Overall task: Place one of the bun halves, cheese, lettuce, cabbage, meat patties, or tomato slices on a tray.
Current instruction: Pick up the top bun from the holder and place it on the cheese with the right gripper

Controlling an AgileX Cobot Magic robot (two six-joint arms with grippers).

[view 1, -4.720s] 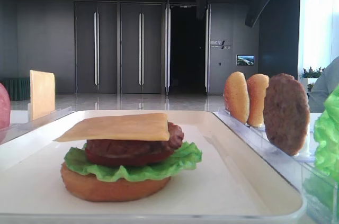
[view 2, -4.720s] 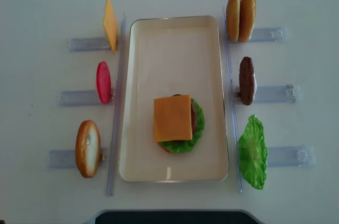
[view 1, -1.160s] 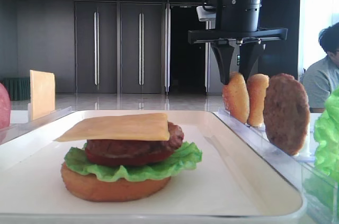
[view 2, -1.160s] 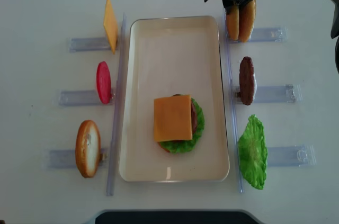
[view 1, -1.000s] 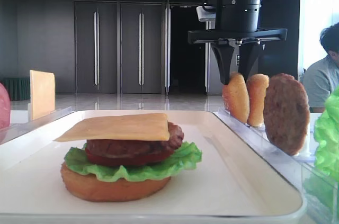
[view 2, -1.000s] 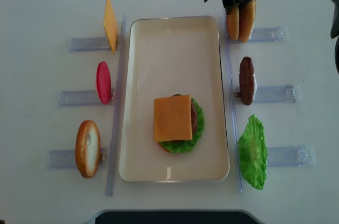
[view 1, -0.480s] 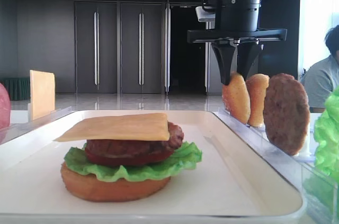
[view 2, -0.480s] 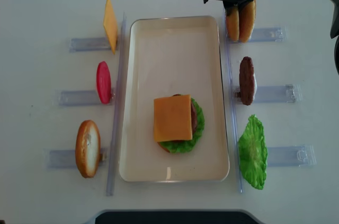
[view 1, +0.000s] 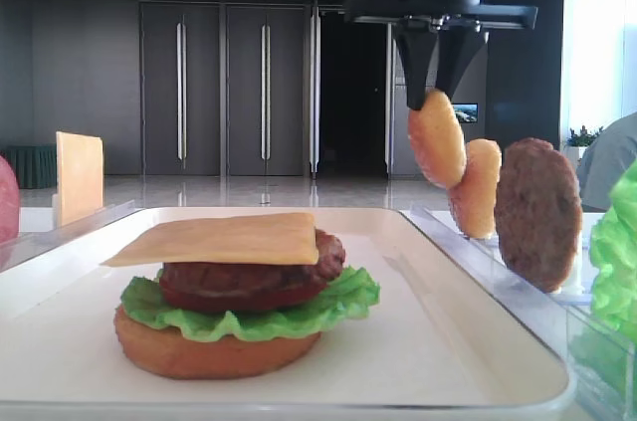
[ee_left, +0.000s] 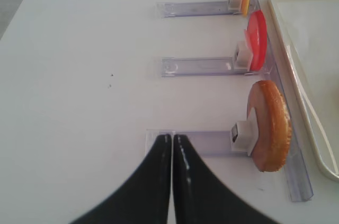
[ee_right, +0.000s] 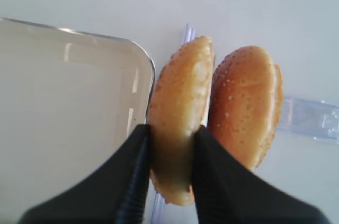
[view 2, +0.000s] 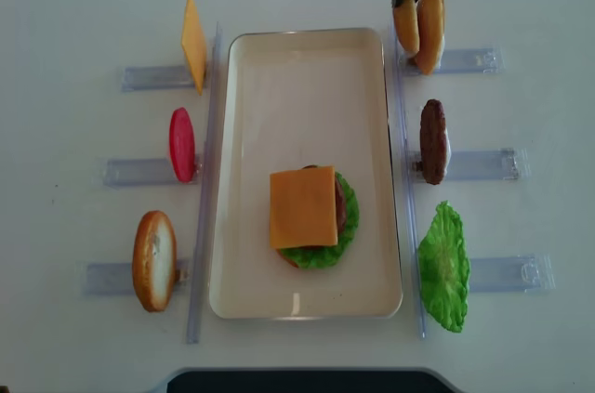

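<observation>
My right gripper (ee_right: 170,144) is shut on a golden-tan top bun half (ee_right: 180,102), its black fingers pinching the bun's upper edge. In the low front view that bun half (view 1: 435,137) hangs above the rack, next to a second bun half (view 1: 476,187) that leans in the rack. From overhead the held bun half (view 2: 404,21) sits just off the far right corner of the white tray (view 2: 307,96). A stack of bottom bun (view 1: 214,353), lettuce (view 2: 346,226), patty and cheese (view 2: 302,207) stands on the tray. My left gripper (ee_left: 172,138) is shut and holds nothing.
Clear racks flank the tray. On the right stand a meat patty (view 2: 432,140) and a lettuce leaf (view 2: 443,268). On the left stand a cheese slice (view 2: 192,43), a tomato slice (view 2: 181,144) and a bun half (view 2: 153,260). A person sits at the far right (view 1: 607,172).
The right gripper closed on the left bun half and lifted it out of the rack. The other bun half tipped a little. The left arm stayed still.
</observation>
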